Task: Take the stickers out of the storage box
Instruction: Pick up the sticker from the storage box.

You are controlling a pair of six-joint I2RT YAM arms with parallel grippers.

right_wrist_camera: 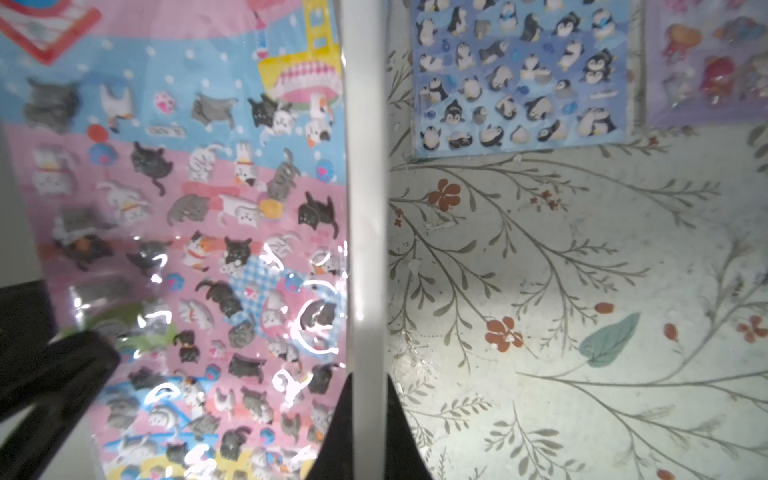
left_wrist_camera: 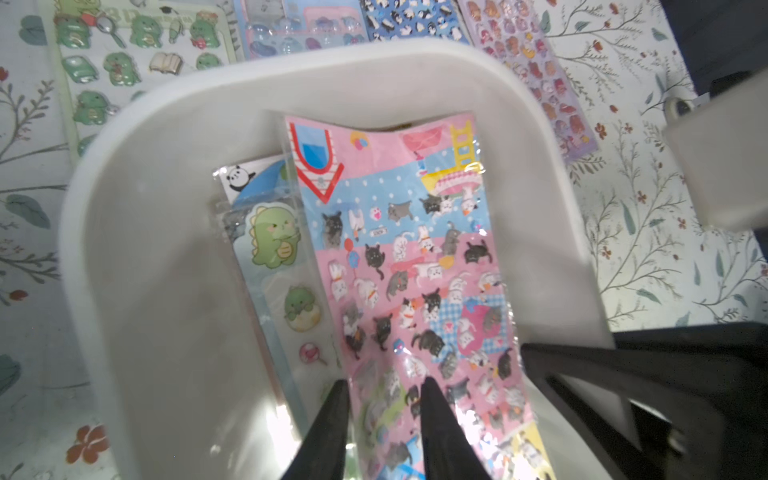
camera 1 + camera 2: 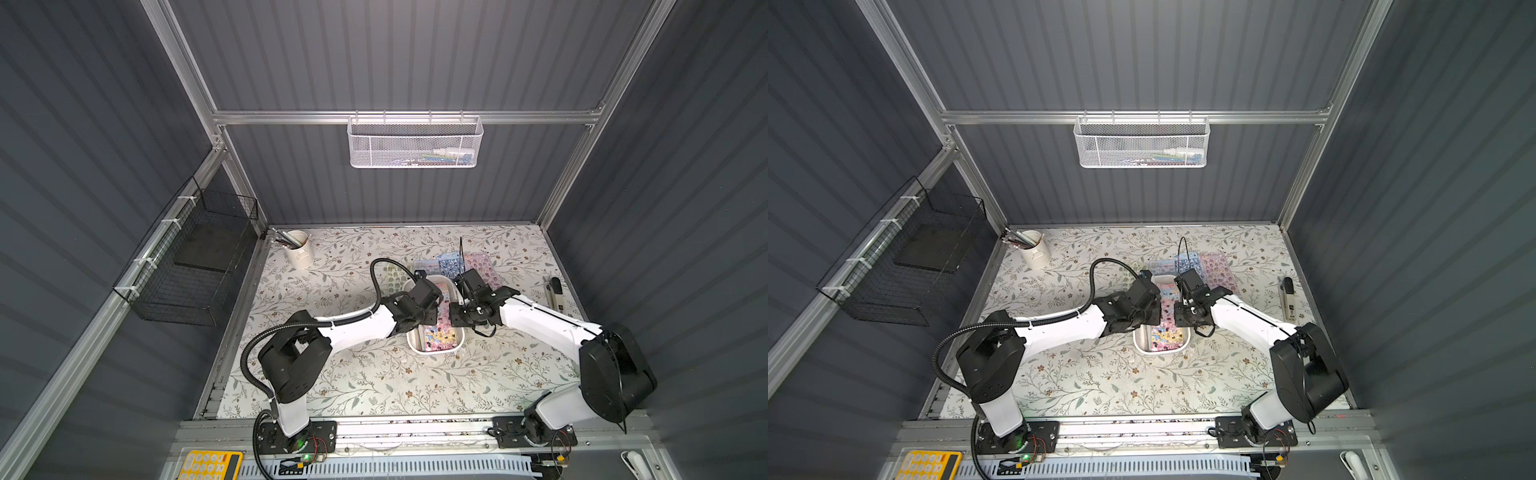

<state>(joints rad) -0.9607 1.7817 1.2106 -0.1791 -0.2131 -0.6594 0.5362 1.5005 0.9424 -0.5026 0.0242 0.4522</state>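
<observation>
**Wrists mask the box from above**

In both top views the two arms meet over the storage box (image 3: 432, 351) (image 3: 1160, 352), which sits near the middle of the desk (image 3: 374, 374). Their wrists cover most of the box and hide both sets of fingers. Only strips of the stickers (image 3: 442, 316) inside show, and the sheets cannot be counted.

Close up, the pink cat sheet (image 2: 407, 257) (image 1: 187, 208) lies on top, bowed and glaring, its near end cut off by the frame. Under it, part of a dinosaur sheet (image 2: 274, 249) and a panda corner (image 2: 239, 176) show.

The left fingers (image 2: 328, 436) stand a little apart, astride the pink sheet's long edge, with a gap between them. The right fingers (image 1: 336, 436) are clamped on the box's side wall.

More sheets lie flat just beyond the box toward the far edge, among them a green sheet (image 2: 124, 62), a penguin sheet (image 1: 515, 75) and a purple sheet (image 2: 536, 70). The wrist views crop each of them.

A dark-and-white object (image 3: 555, 295) by the right edge is too small to name. A cup of pens (image 3: 298, 249) stands at the far left corner. Bare desk runs from the box to the front edge and toward the left edge.
</observation>
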